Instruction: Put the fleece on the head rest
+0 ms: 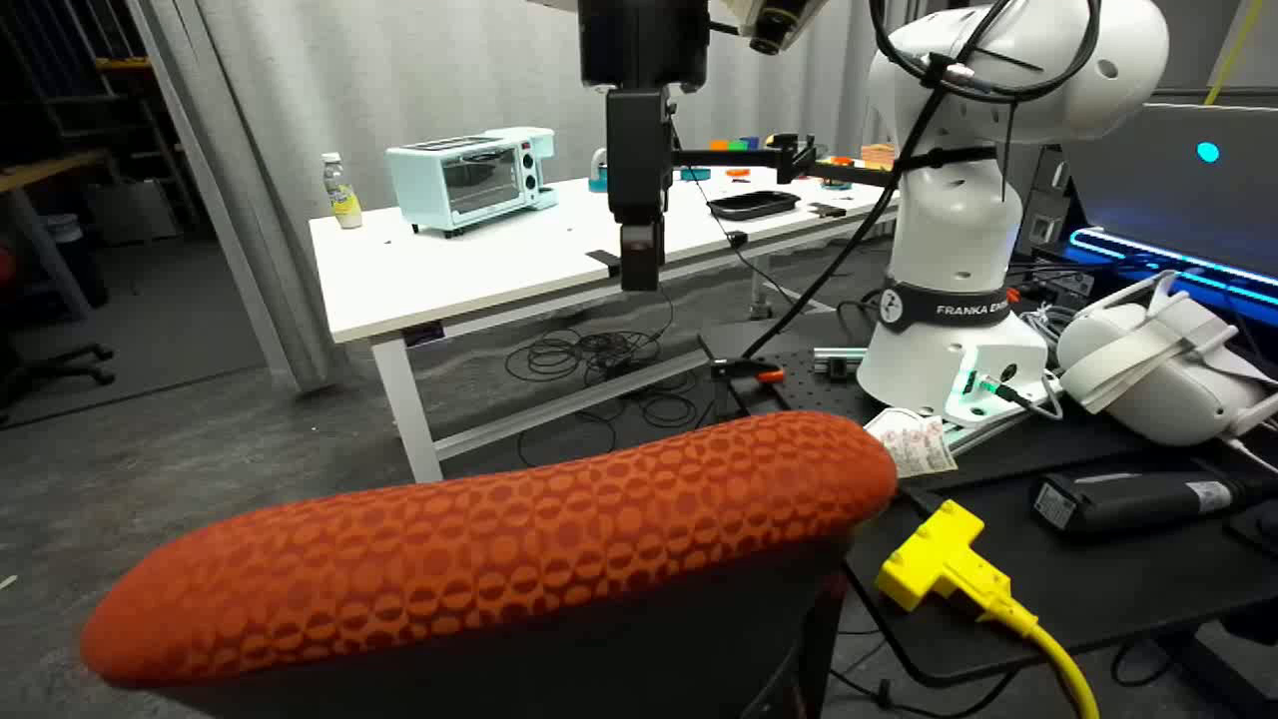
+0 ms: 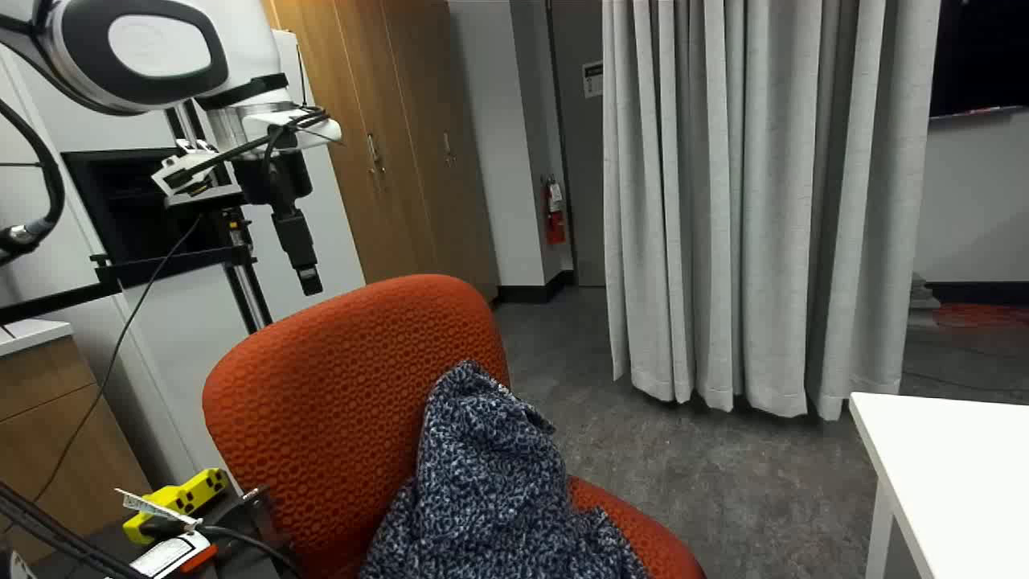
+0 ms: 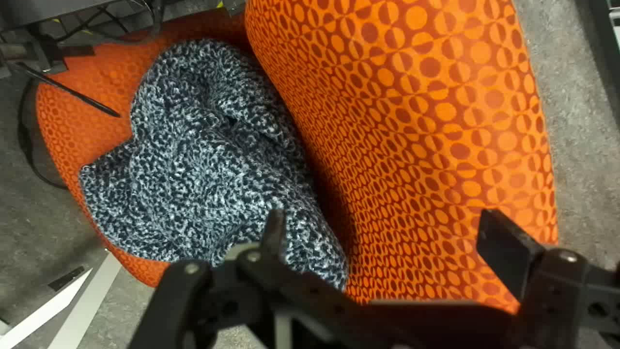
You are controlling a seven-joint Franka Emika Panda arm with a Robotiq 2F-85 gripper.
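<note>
The head rest is the orange-red patterned top of a chair back (image 1: 499, 549). It also shows in an exterior view (image 2: 354, 362) and in the wrist view (image 3: 416, 121). The fleece (image 2: 490, 482) is a speckled navy and pale grey heap on the chair seat, leaning against the backrest. It shows in the wrist view (image 3: 203, 160) and is hidden behind the chair back in an exterior view. My gripper (image 1: 641, 265), also in an exterior view (image 2: 309, 281), is in the air above the chair. Its fingers (image 3: 382, 228) are wide apart with nothing between them.
A black robot table with a yellow plug (image 1: 944, 559) and a white headset (image 1: 1158, 369) stands beside the chair. A white table (image 1: 449, 280) carries a pale blue toaster oven (image 1: 479, 180), a bottle (image 1: 342, 192) and a black tray (image 1: 754, 205). Cables (image 1: 599, 359) lie on the floor.
</note>
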